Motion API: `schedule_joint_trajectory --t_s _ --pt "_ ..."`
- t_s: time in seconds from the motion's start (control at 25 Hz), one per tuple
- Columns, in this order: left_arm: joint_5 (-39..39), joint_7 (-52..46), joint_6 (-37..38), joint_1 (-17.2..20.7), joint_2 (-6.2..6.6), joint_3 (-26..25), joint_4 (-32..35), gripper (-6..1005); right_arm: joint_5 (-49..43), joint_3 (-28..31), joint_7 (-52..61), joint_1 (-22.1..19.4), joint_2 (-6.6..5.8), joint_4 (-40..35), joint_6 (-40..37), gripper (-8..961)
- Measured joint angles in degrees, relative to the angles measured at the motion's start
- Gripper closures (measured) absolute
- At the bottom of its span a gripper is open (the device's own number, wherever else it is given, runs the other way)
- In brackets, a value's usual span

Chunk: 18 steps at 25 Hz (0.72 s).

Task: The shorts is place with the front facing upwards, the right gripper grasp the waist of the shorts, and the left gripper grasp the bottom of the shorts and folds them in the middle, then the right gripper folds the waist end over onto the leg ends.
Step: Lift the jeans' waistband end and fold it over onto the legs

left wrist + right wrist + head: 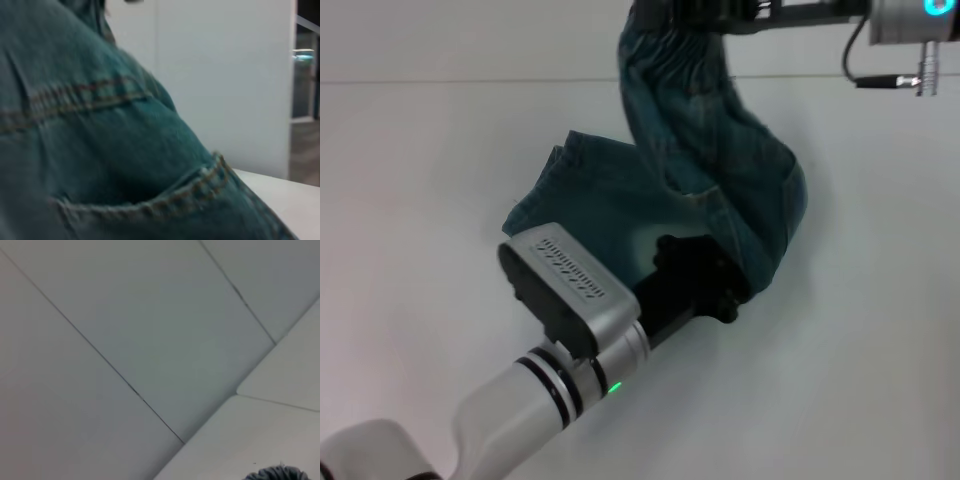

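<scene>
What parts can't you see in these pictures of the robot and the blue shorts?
- Right gripper: head view, its fingertips cut off by the top edge and buried in the shorts.
- Left gripper: head view, fingertips hidden under denim.
- Whole shorts: left wrist view, too near and blurred, only a part with a pocket and another seam shows.
- Shorts: right wrist view shows only a small edge, and the white table.
</scene>
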Motion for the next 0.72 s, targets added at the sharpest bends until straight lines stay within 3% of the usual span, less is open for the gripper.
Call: schedule_joint_trajectory --t_s 0.4,0.6,0.72 --pt "0.8 0.1 2.1 2.0 0.21 -1.0 1.0 931 -1.2 -5.5 -0.8 3.5 1.70 6.1 8.7 898" --pt "0.8 0.1 2.1 2.9 0.40 -1.8 1.2 932 -1.3 -5.9 -0.9 3.0 1.67 5.9 8.7 890" --pt "0.8 0.1 2.6 4.0 0.52 -2.2 1.7 932 -0.8 -5.0 -1.0 2.0 1.23 4.9 7.0 667"
